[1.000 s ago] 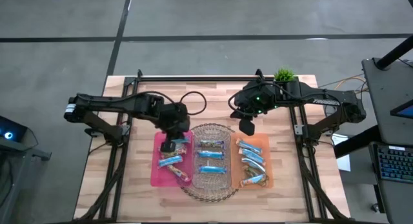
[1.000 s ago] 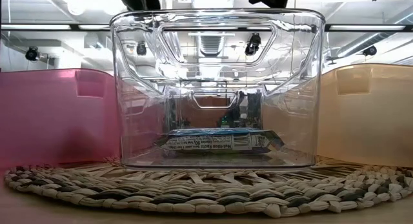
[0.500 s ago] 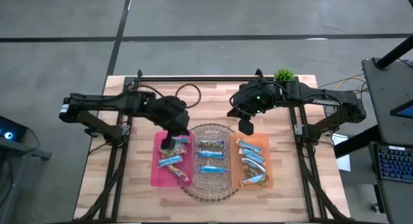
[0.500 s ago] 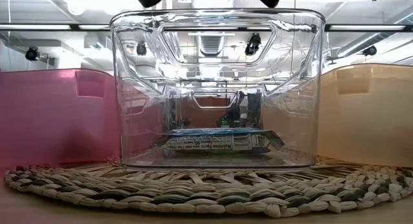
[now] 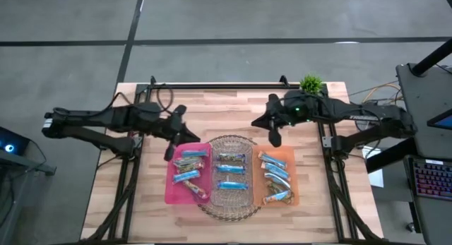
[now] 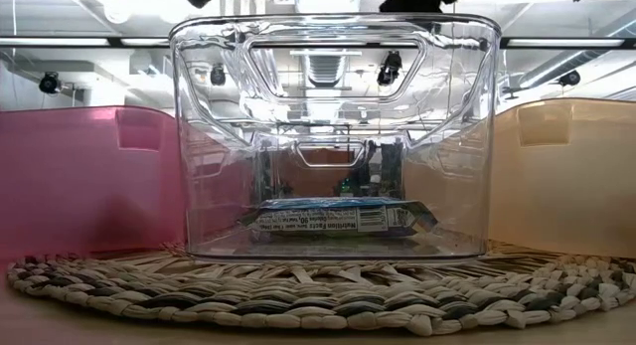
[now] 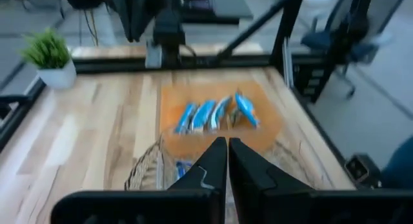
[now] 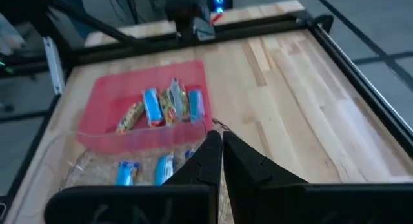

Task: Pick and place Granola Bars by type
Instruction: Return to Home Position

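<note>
The sorting is judged to be finished or all but finished: every granola bar that can be made out lies inside one of three bins, and none is seen loose on the wood of the table (image 5: 212, 111). The clear bin (image 5: 232, 198) on its woven mat (image 5: 233, 211) is taken as the centre of the dial in the high view. The pink bin (image 5: 173, 192) is set just beside it at 9 o'clock and the orange bin (image 5: 284, 154) at 3 o'clock.

Three bars, two blue and the far one brownish-green, are laid flat in the clear bin, and one of them is shown through the front wall in the low view. About four bars (image 5: 189, 176) are held in the pink bin, blue and brownish-red mixed. Four or five (image 5: 275, 176) are held in the orange bin, mostly blue with a tan one at its 6 o'clock end. Whether each bin carries a single type cannot be settled, as the wrappers are too small to read.

The left gripper (image 5: 170, 149) is held above the table at 10 o'clock, just off the pink bin's far corner, its fingers (image 7: 210, 166) pressed together on nothing. The right gripper (image 5: 274, 138) is held at 1 o'clock, near the orange bin's far edge, its fingers (image 8: 203, 162) likewise together and empty. A small potted plant (image 5: 311, 82) is seen farther out at 1 o'clock. Only the parking of both arms is judged to be left
</note>
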Controlling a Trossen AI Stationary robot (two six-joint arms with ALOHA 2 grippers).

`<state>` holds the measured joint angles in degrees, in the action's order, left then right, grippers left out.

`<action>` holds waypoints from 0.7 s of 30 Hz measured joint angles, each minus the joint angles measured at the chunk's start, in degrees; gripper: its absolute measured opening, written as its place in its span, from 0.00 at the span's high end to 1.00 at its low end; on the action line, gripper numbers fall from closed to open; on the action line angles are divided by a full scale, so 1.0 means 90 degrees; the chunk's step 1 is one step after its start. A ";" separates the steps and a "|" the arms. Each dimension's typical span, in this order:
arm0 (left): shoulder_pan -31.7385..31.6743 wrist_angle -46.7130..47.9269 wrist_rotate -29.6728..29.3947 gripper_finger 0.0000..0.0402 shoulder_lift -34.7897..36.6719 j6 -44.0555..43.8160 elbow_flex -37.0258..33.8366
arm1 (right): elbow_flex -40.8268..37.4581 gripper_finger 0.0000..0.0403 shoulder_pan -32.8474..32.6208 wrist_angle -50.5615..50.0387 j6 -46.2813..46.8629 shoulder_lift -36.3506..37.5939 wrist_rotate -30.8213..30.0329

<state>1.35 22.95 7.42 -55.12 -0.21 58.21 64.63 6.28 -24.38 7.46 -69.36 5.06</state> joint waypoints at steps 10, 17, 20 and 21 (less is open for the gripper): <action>-0.0032 -0.0852 -0.0692 1.00 0.1711 -0.0482 -0.1753 | -0.1709 0.98 0.0290 0.1011 0.0186 0.1605 0.0445; -0.0037 -0.1235 -0.0765 1.00 0.2772 0.0020 -0.2600 | -0.2647 0.98 0.0397 0.1804 0.0140 0.2651 0.0447; -0.0034 -0.1487 -0.0638 1.00 0.3182 0.0125 -0.3014 | -0.3022 0.98 0.0392 0.2204 0.0125 0.2984 0.0514; -0.0034 -0.1641 -0.0579 1.00 0.3328 0.0149 -0.3166 | -0.3156 0.98 0.0392 0.2366 0.0141 0.3085 0.0518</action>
<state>1.04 8.18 2.21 -25.17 1.13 29.71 36.22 9.80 -3.09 8.73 -41.60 9.72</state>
